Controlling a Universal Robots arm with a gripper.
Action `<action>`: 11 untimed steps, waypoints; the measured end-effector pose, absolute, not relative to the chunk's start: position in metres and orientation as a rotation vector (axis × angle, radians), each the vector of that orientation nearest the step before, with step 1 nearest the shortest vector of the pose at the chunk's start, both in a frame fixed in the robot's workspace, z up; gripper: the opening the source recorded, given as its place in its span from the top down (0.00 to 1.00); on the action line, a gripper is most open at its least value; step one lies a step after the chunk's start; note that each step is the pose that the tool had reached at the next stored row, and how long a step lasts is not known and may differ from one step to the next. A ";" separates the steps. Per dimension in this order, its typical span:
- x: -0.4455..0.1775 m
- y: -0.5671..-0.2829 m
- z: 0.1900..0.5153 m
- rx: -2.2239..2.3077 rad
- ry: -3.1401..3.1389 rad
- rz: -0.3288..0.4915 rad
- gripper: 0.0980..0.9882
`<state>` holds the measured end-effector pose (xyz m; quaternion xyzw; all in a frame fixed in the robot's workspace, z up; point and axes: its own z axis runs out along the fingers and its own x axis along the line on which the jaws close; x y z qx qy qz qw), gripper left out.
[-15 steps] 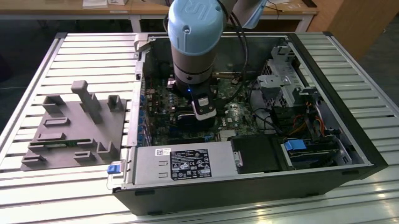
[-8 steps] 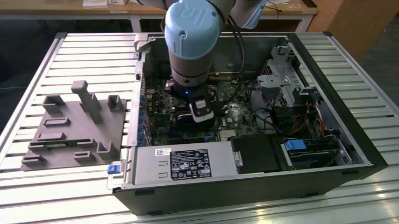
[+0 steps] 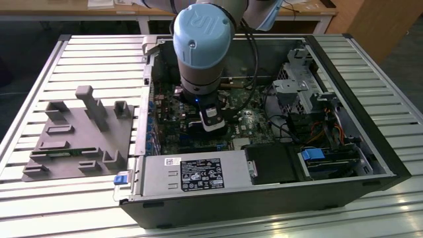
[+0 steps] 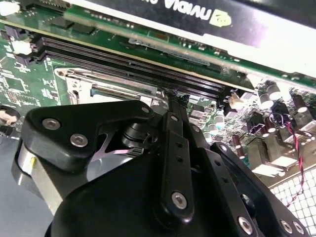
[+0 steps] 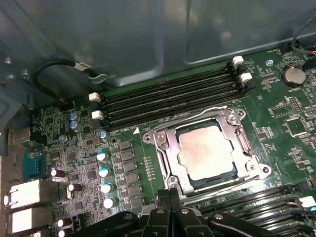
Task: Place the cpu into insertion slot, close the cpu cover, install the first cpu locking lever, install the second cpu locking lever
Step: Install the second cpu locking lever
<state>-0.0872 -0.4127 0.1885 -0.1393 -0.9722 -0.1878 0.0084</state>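
In the exterior view, a grey moulded fixture tray (image 3: 79,134) lies at the exterior view's left on the slatted metal table (image 3: 39,198), beside the open black computer case (image 3: 370,148). The blue-capped arm reaches down over the green motherboard (image 3: 172,129), its black gripper (image 3: 210,124) low above the board; I cannot tell its finger state. In the first wrist view, the dull silver square cpu (image 5: 205,150) sits inside the silver-rimmed insertion slot (image 5: 168,168), the thin silver cpu cover (image 5: 239,143) closed around it, beside long black memory slots (image 5: 168,98)
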 end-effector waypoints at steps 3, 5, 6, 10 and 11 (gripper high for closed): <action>-0.089 -0.413 0.186 -0.435 -3.038 -0.587 0.99; -0.090 -0.413 0.185 -0.435 -3.038 -0.588 0.99; -0.090 -0.413 0.184 -0.435 -3.038 -0.588 0.99; -0.091 -0.413 0.184 -0.435 -3.038 -0.588 0.99; -0.091 -0.413 0.185 -0.435 -3.038 -0.588 0.99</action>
